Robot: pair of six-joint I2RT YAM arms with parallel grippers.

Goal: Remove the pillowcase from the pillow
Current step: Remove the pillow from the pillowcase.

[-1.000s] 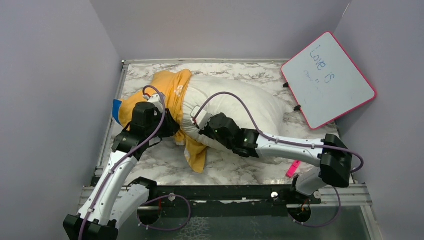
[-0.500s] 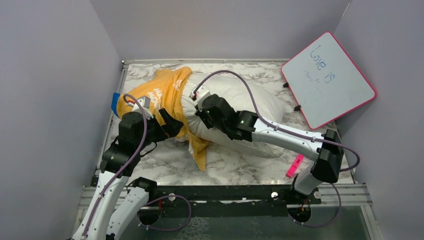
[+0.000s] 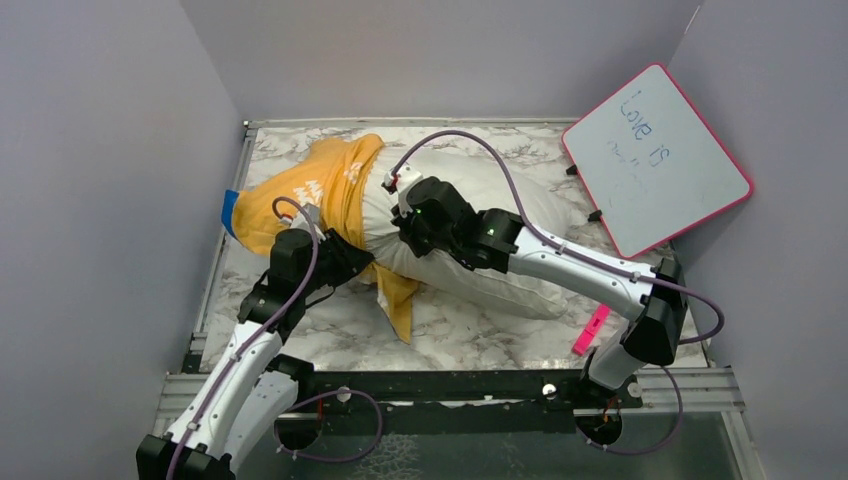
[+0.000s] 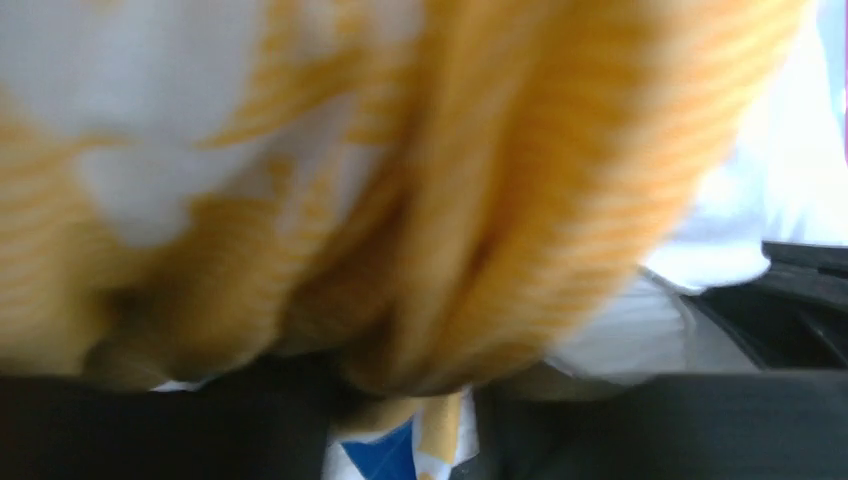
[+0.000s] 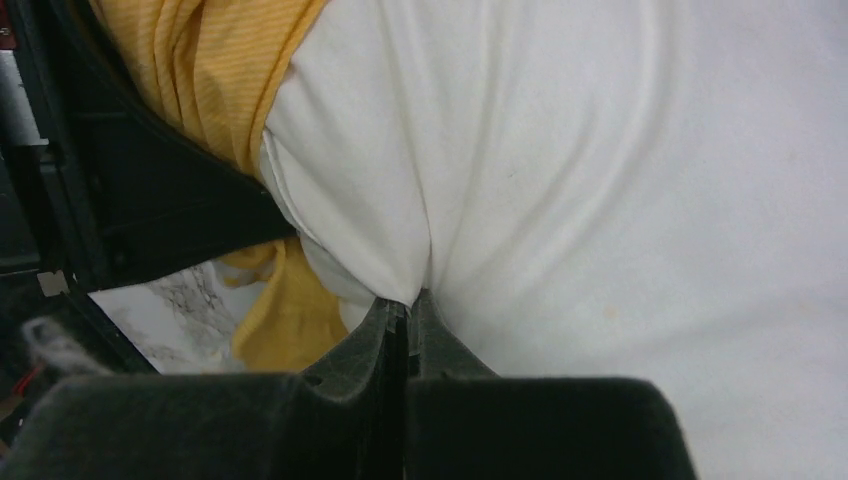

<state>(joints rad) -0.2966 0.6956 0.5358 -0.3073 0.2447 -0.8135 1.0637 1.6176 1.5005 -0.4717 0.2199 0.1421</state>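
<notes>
The orange-yellow pillowcase point(image 3: 310, 190) covers the left end of the white pillow point(image 3: 540, 205) and hangs in a tail toward the near edge. My left gripper point(image 3: 347, 262) presses into its lower fold. Blurred orange cloth point(image 4: 400, 200) fills the left wrist view. The jaws stand apart there, with a blue-and-orange strip between them at my left gripper point(image 4: 405, 440). My right gripper point(image 3: 405, 222) rests on the pillow just right of the pillowcase's edge. It is shut on a pinch of white pillow cloth point(image 5: 600, 200), seen at my right gripper point(image 5: 408, 298).
A pink-edged whiteboard point(image 3: 655, 160) leans at the back right corner. A pink marker point(image 3: 588, 331) lies on the marble tabletop point(image 3: 470, 340) near the right arm's base. Blue tape point(image 3: 231, 212) sticks out by the left wall. Grey walls enclose three sides.
My left gripper opened wider, then began to close again at the pillowcase's lower fold. My right gripper moved back over the pillow and shut on its cloth.
</notes>
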